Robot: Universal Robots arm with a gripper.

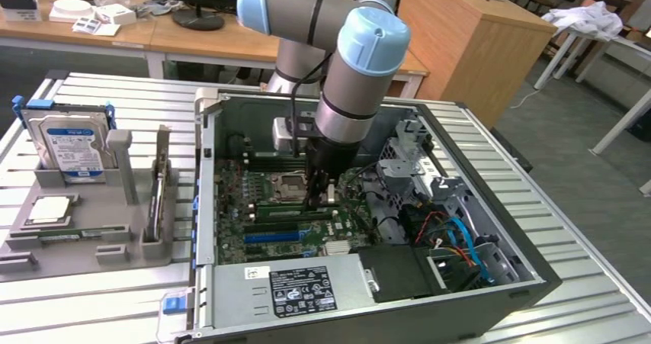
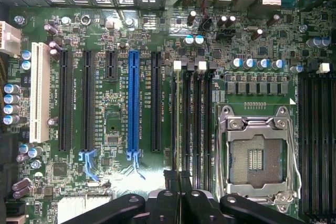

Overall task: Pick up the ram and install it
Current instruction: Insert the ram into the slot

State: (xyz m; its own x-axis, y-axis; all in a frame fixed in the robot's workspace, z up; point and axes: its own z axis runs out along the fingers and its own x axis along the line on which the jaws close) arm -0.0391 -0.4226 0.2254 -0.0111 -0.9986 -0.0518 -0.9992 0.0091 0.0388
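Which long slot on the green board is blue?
The blue slot sits between two black slots; every other one is black, except a white slot at the row's end.

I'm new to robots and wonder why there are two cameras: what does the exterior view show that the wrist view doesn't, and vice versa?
The exterior view gives the surroundings: the robot arm reaching into the open computer case, and a hard drive standing in a grey holder at the exterior view's left. The wrist view gives close detail: a white slot and the black memory slots. Both take in the motherboard, its empty processor socket, the blue slot and the gripper.
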